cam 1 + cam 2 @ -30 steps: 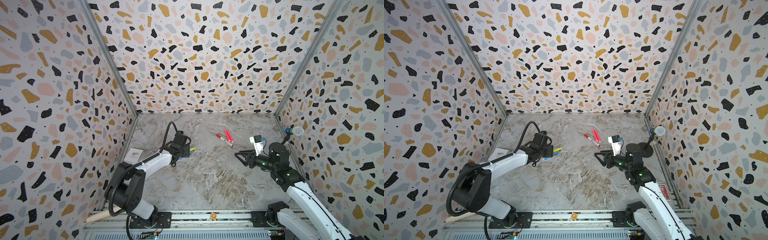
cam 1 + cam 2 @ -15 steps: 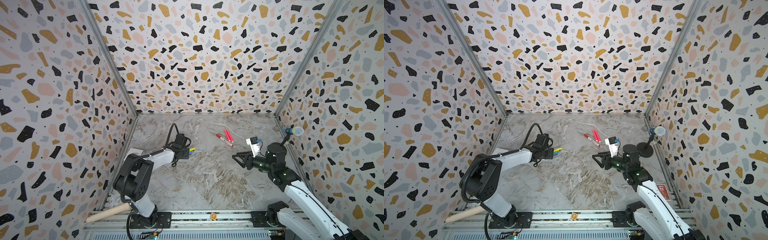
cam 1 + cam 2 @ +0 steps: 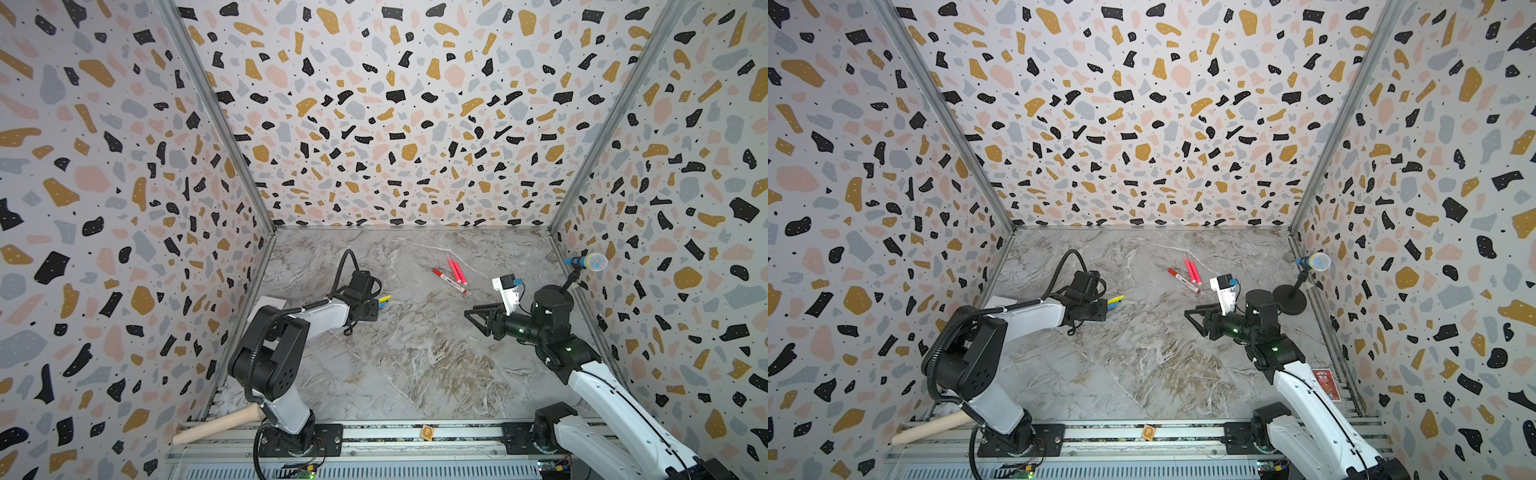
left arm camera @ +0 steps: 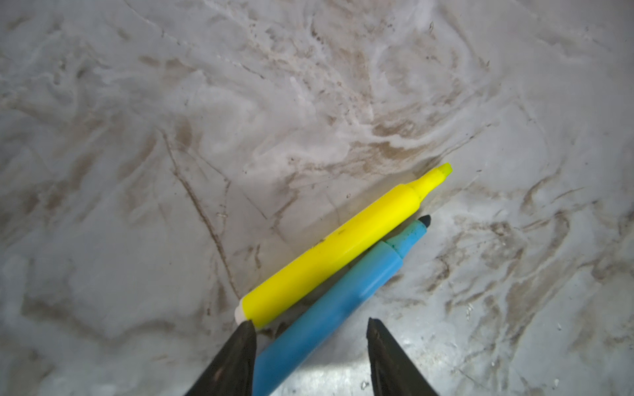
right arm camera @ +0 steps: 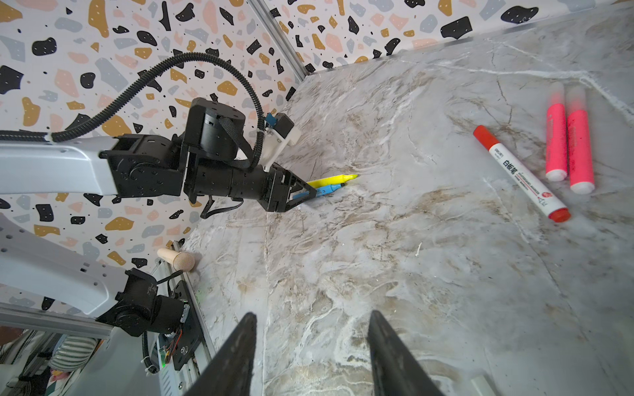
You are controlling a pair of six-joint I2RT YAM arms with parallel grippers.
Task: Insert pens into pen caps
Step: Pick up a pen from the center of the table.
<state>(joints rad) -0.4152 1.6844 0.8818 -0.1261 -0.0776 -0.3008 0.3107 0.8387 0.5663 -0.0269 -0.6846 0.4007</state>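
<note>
1. You are partway through, by my reading. The yellow pen and the blue pen lie touching side by side on the desk, left of centre in both top views. Both nibs are bare, so two pens are left to cap.
2. The pink pens and the white-barrelled red marker lie close together right of centre, toward the back. They look capped, the pink pair in clear caps.
3. Your left pincer stands partly open astride the blue pen's tail. There is a gap at one jaw, so it grips nothing yet.
4. Your right pincer hangs over the desk at the right, jaws apart and empty.
5. No tray or box is in view. A small pale piece near the right pincer may be a loose cap, but it is too small to tell.
</note>
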